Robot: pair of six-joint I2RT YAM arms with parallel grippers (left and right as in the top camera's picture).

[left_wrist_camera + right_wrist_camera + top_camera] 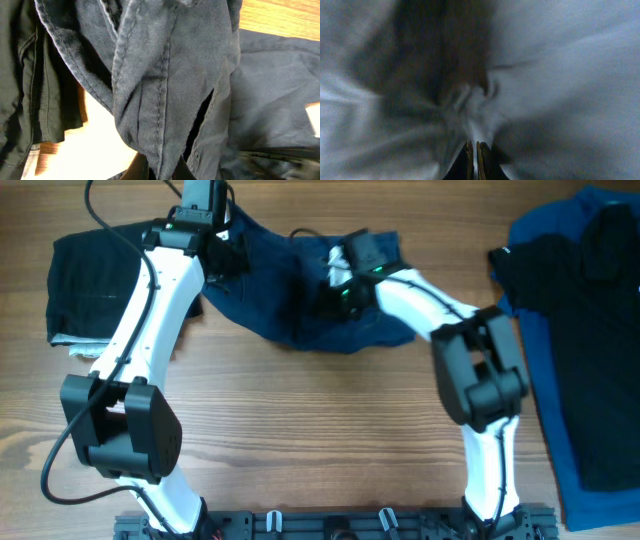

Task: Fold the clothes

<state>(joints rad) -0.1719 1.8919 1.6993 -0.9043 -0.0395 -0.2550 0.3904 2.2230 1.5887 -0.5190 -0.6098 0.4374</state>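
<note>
Shorts (272, 284) in navy cloth, left pincer (162, 172) clamped on a seamed fold draped before it, right pincer (472, 160) pinching bunched fabric ahead.

The navy shorts (270, 290) lie crumpled in the upper middle of the overhead frame, bunched into deep folds with stitched seams showing. A folded black garment (90, 280) sits at upper left over a pale layer (65, 338). At the right edge a second black garment (585, 300) lies spread on a brighter blue garment (555, 420).
</note>
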